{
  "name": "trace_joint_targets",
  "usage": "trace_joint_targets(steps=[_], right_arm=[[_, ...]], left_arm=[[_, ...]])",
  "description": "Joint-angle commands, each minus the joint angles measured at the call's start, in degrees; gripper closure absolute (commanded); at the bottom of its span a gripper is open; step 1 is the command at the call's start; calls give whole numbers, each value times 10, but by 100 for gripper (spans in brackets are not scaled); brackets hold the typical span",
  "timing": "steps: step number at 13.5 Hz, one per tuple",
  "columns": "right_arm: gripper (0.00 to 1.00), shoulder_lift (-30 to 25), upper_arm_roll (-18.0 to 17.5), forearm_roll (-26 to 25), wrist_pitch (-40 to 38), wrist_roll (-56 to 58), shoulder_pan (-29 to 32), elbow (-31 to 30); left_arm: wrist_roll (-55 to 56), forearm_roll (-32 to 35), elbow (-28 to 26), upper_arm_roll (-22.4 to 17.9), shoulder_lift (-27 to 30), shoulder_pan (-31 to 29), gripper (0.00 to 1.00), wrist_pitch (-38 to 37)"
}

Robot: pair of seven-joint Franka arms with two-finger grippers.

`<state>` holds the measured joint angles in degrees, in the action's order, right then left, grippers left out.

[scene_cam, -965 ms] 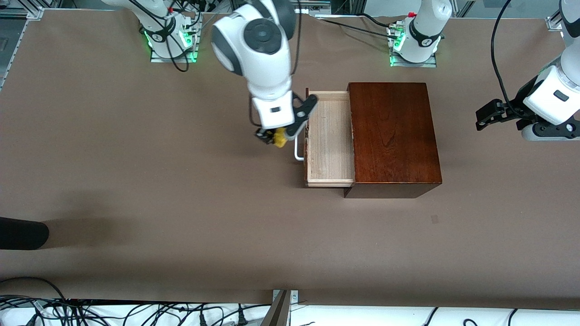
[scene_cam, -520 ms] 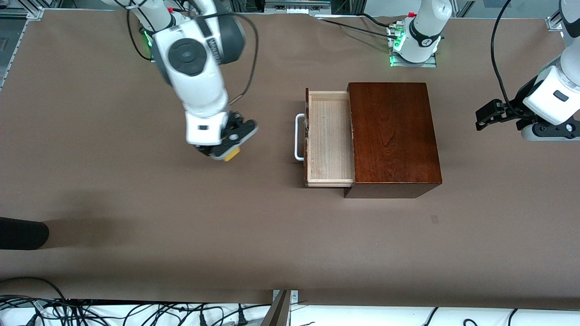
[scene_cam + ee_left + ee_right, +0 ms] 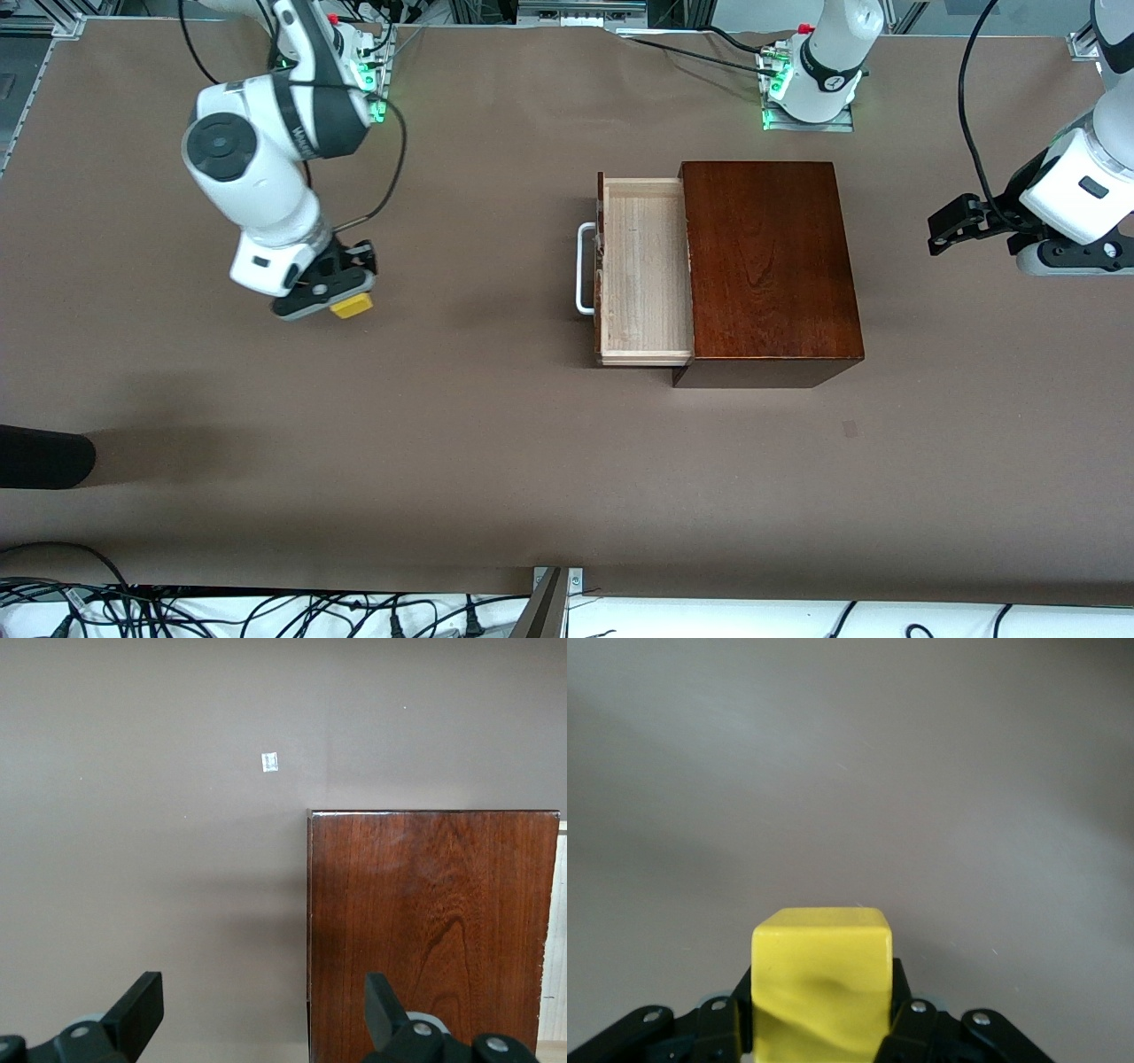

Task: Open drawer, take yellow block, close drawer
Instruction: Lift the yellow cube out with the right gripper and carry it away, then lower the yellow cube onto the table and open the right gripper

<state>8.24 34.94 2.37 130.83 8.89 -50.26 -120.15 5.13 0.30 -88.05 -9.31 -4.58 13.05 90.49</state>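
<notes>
While clamped in right hand [image 3: 341, 299], yellow block [image 3: 821, 983] plain-faced.

Glossy wooden box [image 3: 769, 266], matt table [image 3: 443, 443]

This is a robotics lab. Two white arm bases [image 3: 811, 75] with green status lights are bolted along the top of the frame to a worktop [image 3: 443, 443] covered in brown paper, and loose black cables [image 3: 266, 611] trail along the bottom edge.
</notes>
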Motion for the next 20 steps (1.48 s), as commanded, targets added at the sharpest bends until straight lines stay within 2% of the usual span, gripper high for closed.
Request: trace_joint_targets(steps=[1,5,7,14,17,20], right_arm=[[99,-35,48,0,68,-12,-8,-84],[99,-31,103,4,108,-7,-7,-128],[99,-28,119,12,115,-9,-4,-139],[99,14,124,57,186,-5,49,-168],[100,52,123,122,211,20,50,-169],[100,94,118,246,222,125,50,-164]], left_arm=[[-13,-9,19,0,-10,-2,0,-8],[-14,-14,19,-4,-10,-7,0,-8],[-14,-17,19,-4,-10,-8,0,-8],[-13,-17,20,-4,-14,-10,0,-7],[-14,-16,20,-4,-15,-12,0,-7],[-13,-11,20,-3,-17,-10,0,-6]])
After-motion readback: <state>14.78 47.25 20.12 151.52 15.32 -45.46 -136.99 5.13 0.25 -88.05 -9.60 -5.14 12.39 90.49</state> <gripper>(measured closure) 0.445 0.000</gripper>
